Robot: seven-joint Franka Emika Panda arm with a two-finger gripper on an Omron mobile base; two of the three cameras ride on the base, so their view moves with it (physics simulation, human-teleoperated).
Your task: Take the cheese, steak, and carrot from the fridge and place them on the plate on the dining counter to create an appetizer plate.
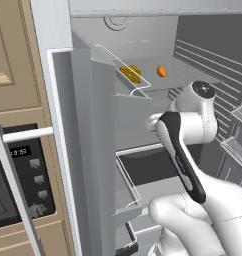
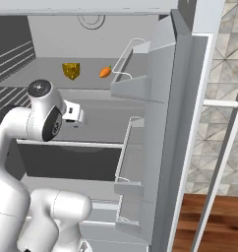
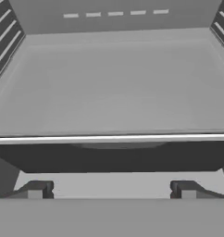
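Grey shelves and ribbed grey walls make up the inside of the open fridge, whose two doors stand swung out with wire-railed shelves. Left of the fridge is beige cabinetry with a black oven; to the right, a patterned tile wall and a strip of reddish wood.

On the upper shelf, toward its back, the yellow cheese sits left of the small orange carrot, the two near each other but apart. Both lie above the claw, one shelf higher and farther back.

From the hand camera, the claw has its fingertips spread wide apart with nothing between them. It angles down into the fridge, over the front edge of a bare middle shelf.

White arm segments rise from the base, bend at a dark-jointed elbow and reach forward horizontally into the fridge at middle-shelf height.
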